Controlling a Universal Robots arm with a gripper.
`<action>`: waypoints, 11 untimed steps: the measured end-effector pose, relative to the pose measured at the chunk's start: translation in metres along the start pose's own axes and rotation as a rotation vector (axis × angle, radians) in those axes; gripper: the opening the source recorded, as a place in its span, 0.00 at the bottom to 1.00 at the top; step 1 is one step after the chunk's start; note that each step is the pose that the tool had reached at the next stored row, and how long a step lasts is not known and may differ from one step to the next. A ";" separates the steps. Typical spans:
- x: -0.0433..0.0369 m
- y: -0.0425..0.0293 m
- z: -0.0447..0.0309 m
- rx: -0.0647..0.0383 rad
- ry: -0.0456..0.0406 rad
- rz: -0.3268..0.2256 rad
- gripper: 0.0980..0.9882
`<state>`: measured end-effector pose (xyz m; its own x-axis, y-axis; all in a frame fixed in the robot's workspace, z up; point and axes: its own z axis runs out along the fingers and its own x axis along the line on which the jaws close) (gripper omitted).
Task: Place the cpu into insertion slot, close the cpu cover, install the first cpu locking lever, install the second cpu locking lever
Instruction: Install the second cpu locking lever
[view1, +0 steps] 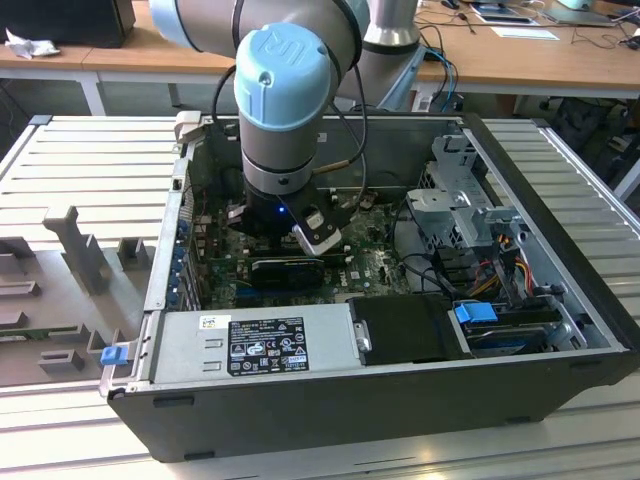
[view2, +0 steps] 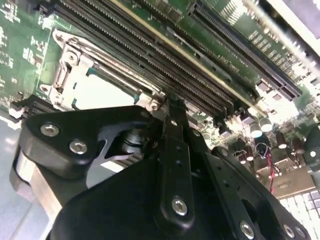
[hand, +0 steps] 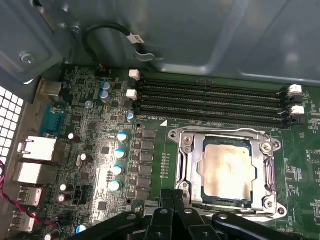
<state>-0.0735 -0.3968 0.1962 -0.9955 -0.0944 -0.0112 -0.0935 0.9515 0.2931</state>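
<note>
The cpu, with its pale silver top, lies flat in the insertion slot on the green motherboard. The cpu cover, a metal frame with a square window, is down around it. In both wrist views my gripper is shut with nothing between its fingers. Its tips sit just at the slot's edge, by one corner of the cover and the cpu. In the exterior view the gripper reaches down into the open computer case. I cannot tell how the locking levers stand.
Long black memory slots run along one side of the socket. Blue capacitors stand on another side. A black ribbed card lies under the wrist. The power supply and drive cage crowd the case.
</note>
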 end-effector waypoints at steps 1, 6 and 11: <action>0.0000 -0.0001 0.0000 -0.001 -0.0001 0.000 0.01; -0.0001 0.0036 -0.0127 -0.001 -0.0001 0.000 0.01; -0.0001 0.0059 -0.0202 -0.001 0.0000 0.000 0.01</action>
<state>-0.0736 -0.3971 0.2173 -0.9955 -0.0944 -0.0112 -0.0935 0.9513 0.2937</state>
